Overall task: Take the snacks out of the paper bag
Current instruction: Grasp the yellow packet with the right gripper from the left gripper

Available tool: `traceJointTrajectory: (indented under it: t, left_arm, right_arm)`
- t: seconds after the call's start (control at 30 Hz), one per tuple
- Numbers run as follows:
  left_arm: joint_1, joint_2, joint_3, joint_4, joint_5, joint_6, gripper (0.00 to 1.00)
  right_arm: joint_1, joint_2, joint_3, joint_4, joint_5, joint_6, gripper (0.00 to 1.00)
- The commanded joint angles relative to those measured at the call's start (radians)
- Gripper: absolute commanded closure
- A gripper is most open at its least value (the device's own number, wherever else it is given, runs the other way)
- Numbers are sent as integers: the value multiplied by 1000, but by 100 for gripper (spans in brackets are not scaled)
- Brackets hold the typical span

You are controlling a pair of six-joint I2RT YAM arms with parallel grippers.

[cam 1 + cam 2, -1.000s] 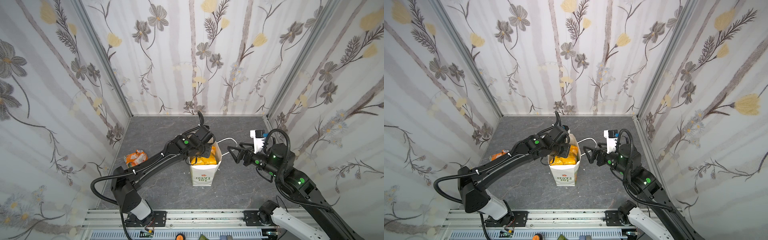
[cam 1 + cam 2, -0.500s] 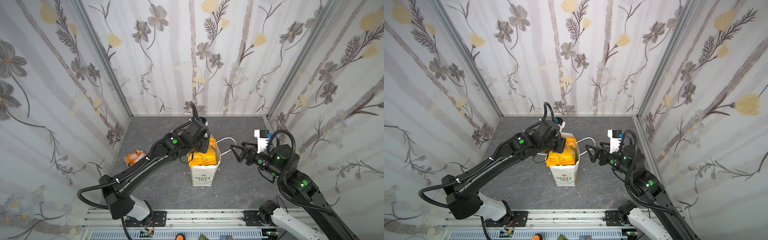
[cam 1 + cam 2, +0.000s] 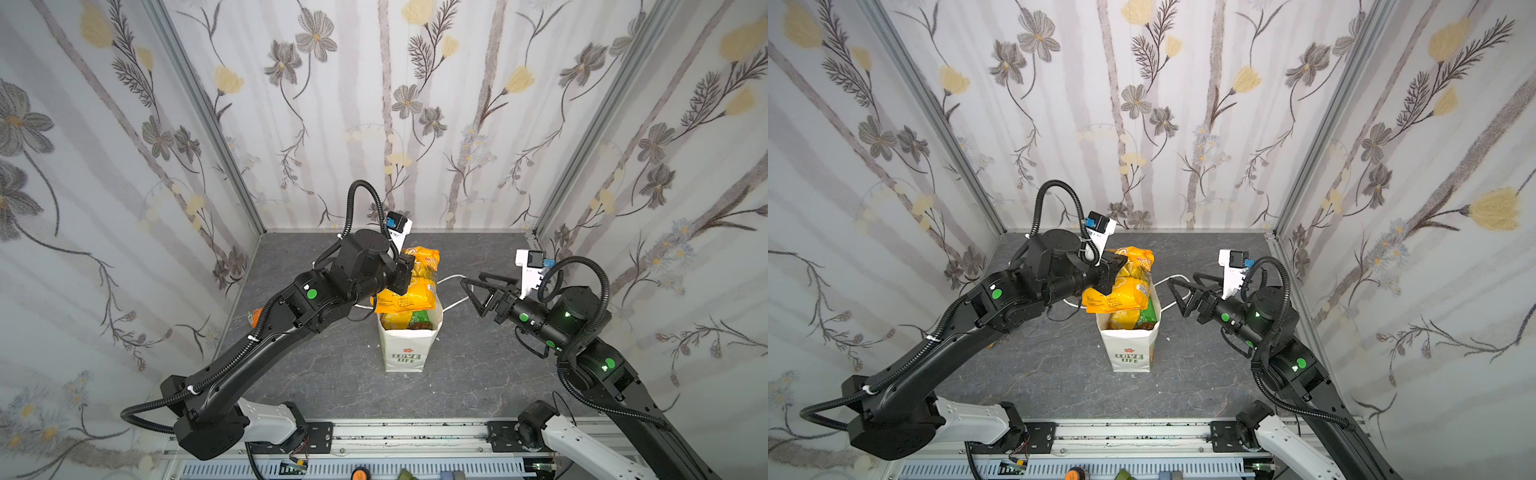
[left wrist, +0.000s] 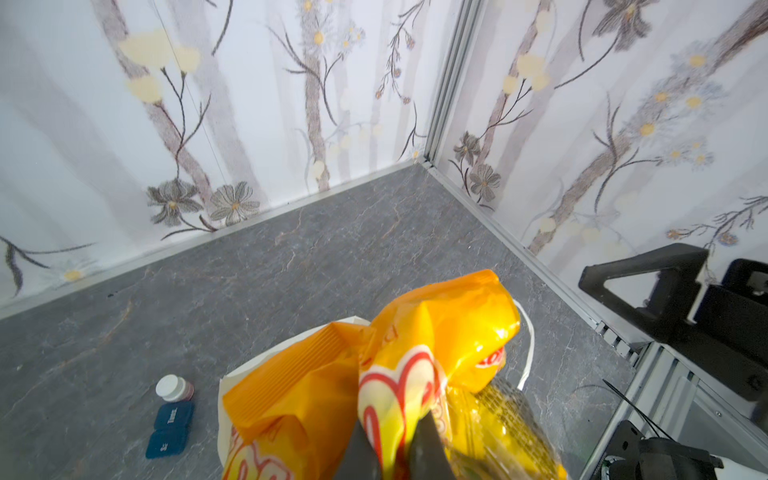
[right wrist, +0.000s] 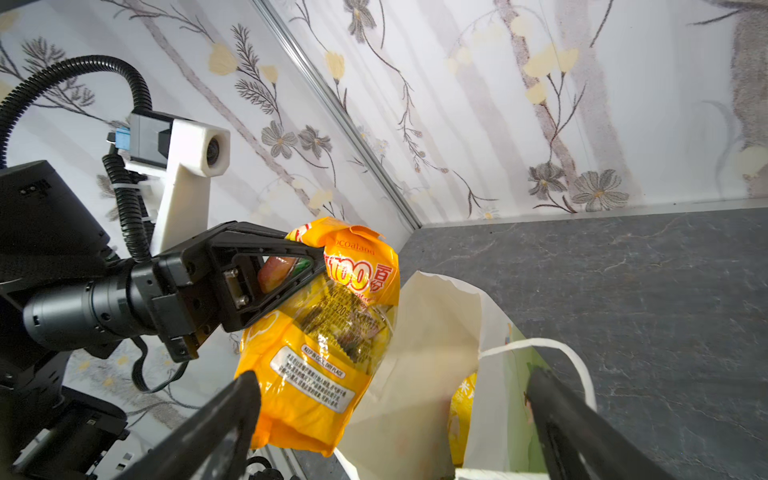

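We record the left gripper point(image 5: 316, 257) pinched shut on the upper part of the orange packet point(image 3: 409, 293), which hangs over the mouth of the bag point(image 3: 405, 349); we cannot tell whether its lower end is clear of the rim. The bag stands upright on the table point(image 3: 332, 374), and inside it we see a yellow packet point(image 3: 392, 321) and a green packet point(image 3: 420, 318). The right gripper point(image 3: 471, 286) hangs spread wide and empty just to the right of the bag, apart from it, near a cord handle point(image 5: 536, 340).
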Motion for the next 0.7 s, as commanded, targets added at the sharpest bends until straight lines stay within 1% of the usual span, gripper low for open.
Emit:
traceJointTrajectory:
  t: [0.0,0.2,0.33,0.67]
  left_arm:
    - [-2,-21,-12,233,12,54,100]
    - [-18,-24,-32,362,31,97,100]
    - [-37,-15,-45,430,21,145,100]
    - [-91,21,-11,463,-25,218,100]
  right_arm:
    - [2,32,15,130,-92,47,1]
    - [20,87,24,216,-159,99,1]
    - [46,131,33,292,-211,139,1]
    - [92,220,62,349,-221,162,2]
